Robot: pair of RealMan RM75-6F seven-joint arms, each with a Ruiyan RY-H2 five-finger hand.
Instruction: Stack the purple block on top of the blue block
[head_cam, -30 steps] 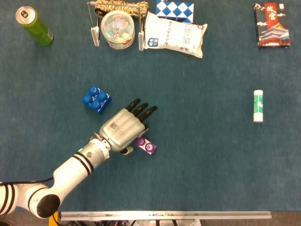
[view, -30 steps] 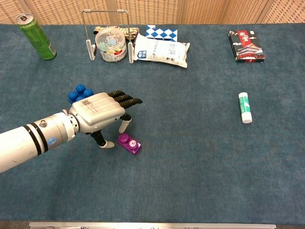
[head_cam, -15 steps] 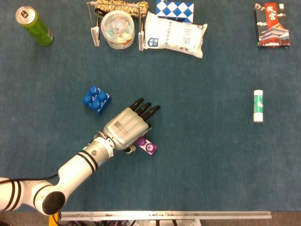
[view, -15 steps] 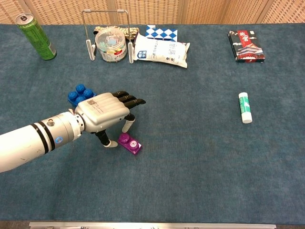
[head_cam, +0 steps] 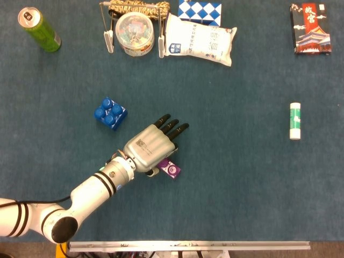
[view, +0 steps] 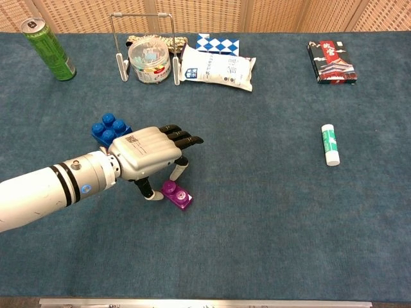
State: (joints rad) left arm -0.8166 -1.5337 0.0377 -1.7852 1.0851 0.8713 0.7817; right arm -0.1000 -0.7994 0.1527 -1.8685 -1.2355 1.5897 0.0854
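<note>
The purple block (head_cam: 170, 169) (view: 176, 195) lies flat on the blue cloth near the table's middle. My left hand (head_cam: 153, 143) (view: 153, 151) hovers palm-down right over it, fingers spread. Its thumb (view: 148, 191) reaches down at the block's left end and a finger (view: 177, 170) comes down behind the block, with nothing held. The blue block (head_cam: 110, 113) (view: 109, 129), studs up, sits a short way up and to the left of the hand, partly hidden behind the wrist in the chest view. My right hand is in neither view.
Along the far edge stand a green can (head_cam: 38, 28), a round tub (head_cam: 135, 33) under a wire rack, a white packet (head_cam: 200, 45) and a blue-white checked box (head_cam: 199, 9). A dark box (head_cam: 310, 28) lies far right, and a green-white tube (head_cam: 294, 120) at mid right.
My left hand has slid a little to the right, settling over the purple block, with its thumb now beside it. The purple block has shifted slightly to the right; the blue block has not moved.
</note>
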